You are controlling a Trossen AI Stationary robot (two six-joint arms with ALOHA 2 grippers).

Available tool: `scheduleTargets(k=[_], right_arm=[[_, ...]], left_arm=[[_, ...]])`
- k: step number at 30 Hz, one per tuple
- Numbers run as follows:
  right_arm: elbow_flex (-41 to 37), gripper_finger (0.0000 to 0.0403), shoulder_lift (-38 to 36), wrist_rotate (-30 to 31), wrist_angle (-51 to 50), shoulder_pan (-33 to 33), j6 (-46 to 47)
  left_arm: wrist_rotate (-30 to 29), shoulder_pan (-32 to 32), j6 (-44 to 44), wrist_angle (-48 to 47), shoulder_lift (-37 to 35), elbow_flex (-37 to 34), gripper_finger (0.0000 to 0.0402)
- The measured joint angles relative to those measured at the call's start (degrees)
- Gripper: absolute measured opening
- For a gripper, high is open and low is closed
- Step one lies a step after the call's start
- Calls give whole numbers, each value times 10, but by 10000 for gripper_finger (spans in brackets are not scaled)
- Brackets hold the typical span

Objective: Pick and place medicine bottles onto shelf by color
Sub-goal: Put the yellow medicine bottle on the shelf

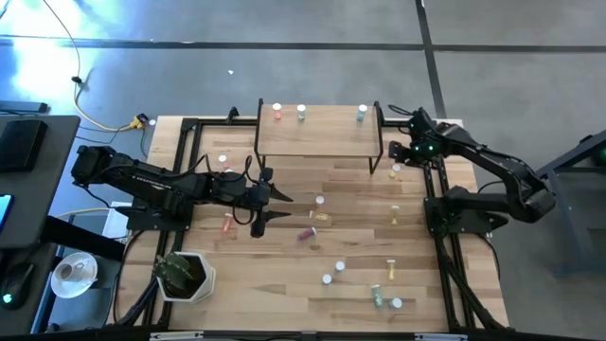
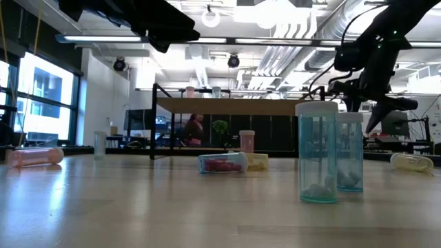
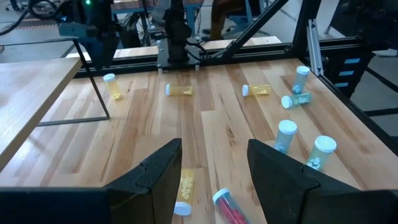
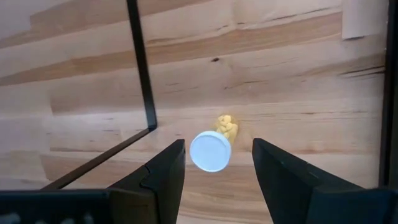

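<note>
The shelf (image 1: 312, 131) stands at the table's far side with a red (image 1: 277, 112), a green (image 1: 301, 112) and a blue medicine bottle (image 1: 361, 113) upright on its board. My right gripper (image 4: 217, 163) hangs open above an upright yellow bottle (image 4: 211, 149) by the shelf's right leg (image 4: 142, 68); its fingers stand on either side of the white cap and clear of it. My left gripper (image 3: 214, 165) is open over the table's middle left. A lying yellow bottle (image 3: 185, 190) and a lying red one (image 3: 227, 206) rest just beyond its fingertips.
Several more bottles are scattered on the plank tabletop: yellow ones lying (image 3: 180, 91) (image 3: 256, 91), blue ones upright (image 3: 286, 134) (image 3: 320, 151) toward the near right, a pink one (image 1: 227, 224) at the left. A white pot with a plant (image 1: 185, 275) stands at the near left corner.
</note>
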Motion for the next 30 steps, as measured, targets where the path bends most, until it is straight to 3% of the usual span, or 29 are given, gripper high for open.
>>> scheduleTargets(k=[22,30], right_arm=[[0,177,90,13,20,42,-12],[0,125,92,28,19,42,-25]], left_arm=[[0,0,0,0,0,0,175],[0,0,0,0,0,0,175]])
